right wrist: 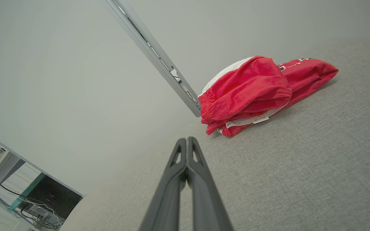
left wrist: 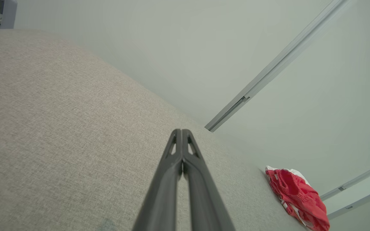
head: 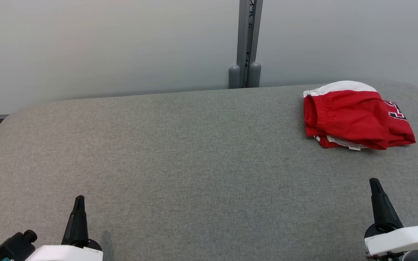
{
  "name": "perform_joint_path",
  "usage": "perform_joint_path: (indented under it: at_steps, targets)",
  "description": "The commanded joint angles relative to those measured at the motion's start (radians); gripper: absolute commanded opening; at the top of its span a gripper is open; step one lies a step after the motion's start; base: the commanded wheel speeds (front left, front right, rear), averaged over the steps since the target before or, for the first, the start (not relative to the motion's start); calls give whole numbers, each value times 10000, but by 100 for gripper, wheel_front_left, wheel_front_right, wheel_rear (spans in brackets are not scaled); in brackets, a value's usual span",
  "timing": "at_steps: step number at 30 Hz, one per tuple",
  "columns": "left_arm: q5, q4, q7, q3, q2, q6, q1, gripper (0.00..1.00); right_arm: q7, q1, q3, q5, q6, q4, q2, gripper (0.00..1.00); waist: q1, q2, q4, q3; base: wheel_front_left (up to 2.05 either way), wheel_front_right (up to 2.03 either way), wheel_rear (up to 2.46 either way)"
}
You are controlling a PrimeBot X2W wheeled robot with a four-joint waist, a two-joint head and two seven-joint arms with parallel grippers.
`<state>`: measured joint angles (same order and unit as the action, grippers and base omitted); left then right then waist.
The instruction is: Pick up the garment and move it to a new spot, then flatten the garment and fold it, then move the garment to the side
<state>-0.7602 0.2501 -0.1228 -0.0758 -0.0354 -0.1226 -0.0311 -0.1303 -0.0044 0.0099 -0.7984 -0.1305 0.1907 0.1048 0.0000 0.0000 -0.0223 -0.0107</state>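
Left end effector [head: 79, 200] hovers by the near left edge of the desk [head: 180, 152], its two dark fingers pressed together on nothing. The right end effector [head: 375, 183] is by the near right edge, also pressed together and empty. The red shorts [head: 354, 116] lie near the far right corner, well apart from both. They form a compact layered bundle, with the gathered elastic waistband toward the desk's middle, a white band along the far side and dark lettering at the right end. A white label pokes out on the near side.

Folded and already off to one side, the shorts suggest the task is at or close to its end. Any remaining work is probably a small shift or a tidy-up.

If the bundle must move again, the right end effector is the nearer one. It should spread its fingers before it reaches, not over the cloth. It should come in low from the near side and pinch through every layer at the thick waistband end, so the fold holds together. A lift is safer than a drag, since the woven grey cover looks likely to catch the lower layers. The far corner is rounded, so the set-down belongs inboard of it.
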Motion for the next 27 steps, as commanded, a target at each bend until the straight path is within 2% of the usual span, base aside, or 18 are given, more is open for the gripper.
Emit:
perform_joint_path:
  at_steps: [1, 27]
  targets:
    - [-361, -144, 89, -57, -92, -37, 381, 0, 90, -263, -87, -343, -2, -81, 47, 0, 0, 0, 4, 2, 0, 0, 0]
    - [-3292, -124, 913, -187, -124, -64, 779, 0, 904, -574, -453, -3199, -3, 135, -121, 0, 0, 0, 63, 39, 0, 0, 0]
